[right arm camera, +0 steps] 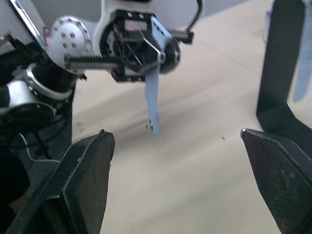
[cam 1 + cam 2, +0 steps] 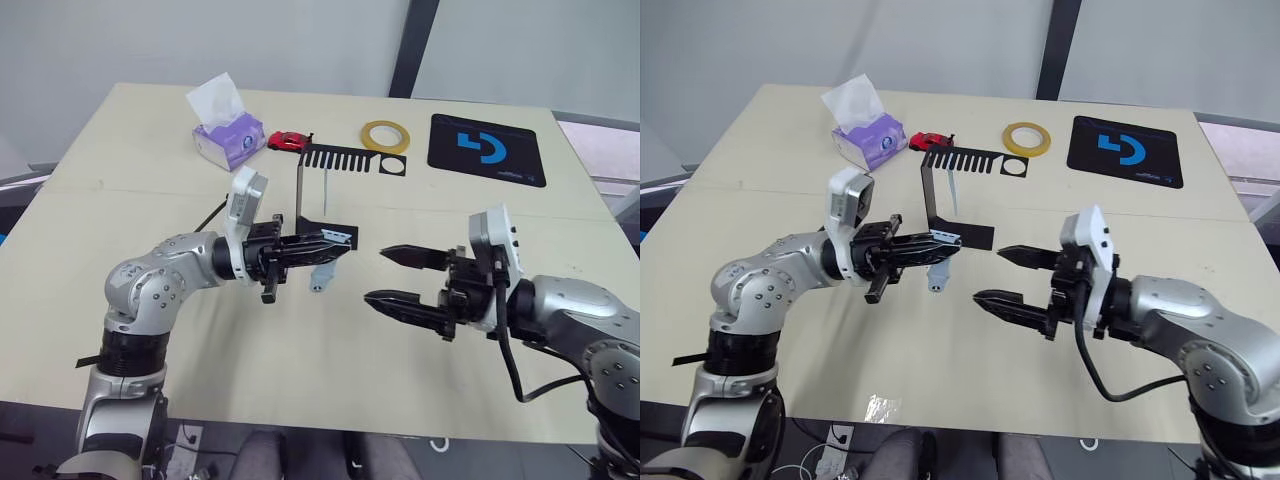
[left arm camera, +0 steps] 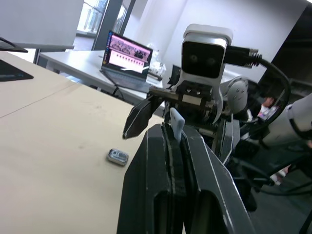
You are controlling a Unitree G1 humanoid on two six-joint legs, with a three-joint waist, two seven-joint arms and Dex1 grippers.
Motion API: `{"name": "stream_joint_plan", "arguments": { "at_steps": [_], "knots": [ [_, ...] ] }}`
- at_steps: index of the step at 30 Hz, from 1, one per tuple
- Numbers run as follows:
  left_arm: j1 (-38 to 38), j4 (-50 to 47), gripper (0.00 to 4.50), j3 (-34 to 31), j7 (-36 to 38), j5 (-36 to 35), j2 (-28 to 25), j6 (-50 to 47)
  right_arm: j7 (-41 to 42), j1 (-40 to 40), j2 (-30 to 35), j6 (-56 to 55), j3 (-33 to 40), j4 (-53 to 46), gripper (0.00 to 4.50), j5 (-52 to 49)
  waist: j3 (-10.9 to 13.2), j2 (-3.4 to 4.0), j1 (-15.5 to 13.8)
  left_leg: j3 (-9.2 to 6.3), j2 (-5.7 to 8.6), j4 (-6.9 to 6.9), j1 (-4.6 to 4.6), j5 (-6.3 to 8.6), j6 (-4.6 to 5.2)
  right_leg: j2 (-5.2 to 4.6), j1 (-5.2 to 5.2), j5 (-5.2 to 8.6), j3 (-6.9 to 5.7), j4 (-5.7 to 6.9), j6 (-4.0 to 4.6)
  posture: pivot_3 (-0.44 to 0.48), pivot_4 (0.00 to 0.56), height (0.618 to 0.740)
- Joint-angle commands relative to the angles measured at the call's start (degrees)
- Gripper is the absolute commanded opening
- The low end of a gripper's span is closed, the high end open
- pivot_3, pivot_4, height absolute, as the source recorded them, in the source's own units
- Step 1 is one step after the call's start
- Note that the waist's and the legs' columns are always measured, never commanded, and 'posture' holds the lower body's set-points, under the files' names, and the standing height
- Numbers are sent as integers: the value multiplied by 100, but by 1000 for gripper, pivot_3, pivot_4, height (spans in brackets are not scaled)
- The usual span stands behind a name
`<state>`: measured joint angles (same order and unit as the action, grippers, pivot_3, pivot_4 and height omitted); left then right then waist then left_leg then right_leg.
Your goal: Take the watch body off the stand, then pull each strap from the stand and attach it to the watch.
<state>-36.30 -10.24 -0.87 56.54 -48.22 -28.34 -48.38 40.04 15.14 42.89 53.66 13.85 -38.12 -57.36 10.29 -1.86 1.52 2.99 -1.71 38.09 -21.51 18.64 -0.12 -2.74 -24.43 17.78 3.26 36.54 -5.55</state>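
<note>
Pale beige counter (image 2: 120,130) under a grey wall; along its far edge sit a purple tissue box (image 2: 228,136), a small red toy car (image 2: 286,141), a yellow tape ring (image 2: 384,136) and a black mat with a blue logo (image 2: 487,150)

Near the middle stands the thin black stand (image 2: 930,190), its flat foot on the counter, its narrow upright rising to a slotted top plate with a round cutout. One pale blue-grey strap (image 2: 955,187) hangs from the slots of that plate, beside the upright

The left hand (image 2: 335,240) reaches in over the stand's foot, its two black fingers clenched on the second strap (image 2: 322,274), which dangles from them above the counter. In the right wrist view this strap (image 1: 152,105) hangs straight down from the closed hand, its rounded end free. In the left wrist view its tip (image 3: 177,123) pokes up between the pressed-together fingers

The right hand (image 2: 375,275) faces the left one from a short way off, fingers spread wide apart and grasping nothing; in the head views the two hands are apart with bare counter between them

The watch body (image 3: 118,156) lies flat on the counter, off the stand, seen in the left wrist view just beyond the left hand and below the right one. A laptop (image 3: 127,58) with a lit screen sits on another desk far behind
</note>
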Motion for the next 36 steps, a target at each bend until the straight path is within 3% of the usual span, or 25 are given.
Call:
{"name": "stream_joint_plan", "arguments": {
  "at_steps": [1, 6, 12, 17, 21, 23, 28, 36],
  "knots": [
    [-14, -124, 0, 383, 580, 846, -441, 970, 350, -416, 542, -147, 663, -194, 4412, -98, 0, 1, -3, 0, 0, 1, 0, 0, 0, 2, 1, 0, 0, -1, 0, 0, 150, 738],
    [287, -90, 0, 769, 1141, 1822, -851, 2328, 1068, -1124, 1215, -491, 1184, 44, 4412, 271, 3, 5, 5, 9, -4, -2, 5, 0, 2, 11, 5, 0, 8, -6, 0, 0, 150, 738],
    [485, -459, 0, 810, 1569, 1801, -1167, 2463, 2564, -2092, 1952, -1792, 1368, 955, 4412, 1609, 4, 6, -8, 11, -2, 2, 3, 5, 13, 11, 10, -1, 10, -14, -2, 0, 150, 738],
    [397, -520, 0, 825, 1579, 1787, -1098, 2379, 3243, -1832, 2178, -2742, 871, 2107, 4412, 2340, 4, 6, 7, 17, -3, 7, 15, 5, 18, 20, 19, -4, 16, -13, -7, 0, 150, 738],
    [374, -662, 0, 893, 1407, 1807, -958, 2260, 3229, -1614, 2071, -2822, 708, 2534, 4412, 2501, 10, 15, 1, 22, -4, 8, 20, 5, 18, 23, 19, -4, 20, -8, -7, 0, 150, 738],
    [414, -721, 0, 865, 1359, 1780, -931, 2209, 2978, -1706, 1893, -2685, 819, 2379, 4412, 2438, 12, 17, -6, 20, -4, 7, 19, 4, 17, 22, 19, -4, 21, -6, -7, 0, 150, 738],
    [454, -793, 0, 909, 1221, 1807, -784, 2176, 1148, -2521, 671, -1941, 1231, 990, 4412, 2318, 12, 18, -15, 11, -8, 5, 18, 0, 9, 23, 19, -3, 17, 0, -7, 0, 150, 738],
    [190, -588, 0, 1109, 1354, 1924, -695, 2263, -1675, -3418, -1152, -651, 1190, -1001, 4412, 2452, 14, 28, 0, 11, -4, 5, 24, -5, 0, 16, 21, -2, 19, 16, -5, 0, 150, 738]
  ]
}}
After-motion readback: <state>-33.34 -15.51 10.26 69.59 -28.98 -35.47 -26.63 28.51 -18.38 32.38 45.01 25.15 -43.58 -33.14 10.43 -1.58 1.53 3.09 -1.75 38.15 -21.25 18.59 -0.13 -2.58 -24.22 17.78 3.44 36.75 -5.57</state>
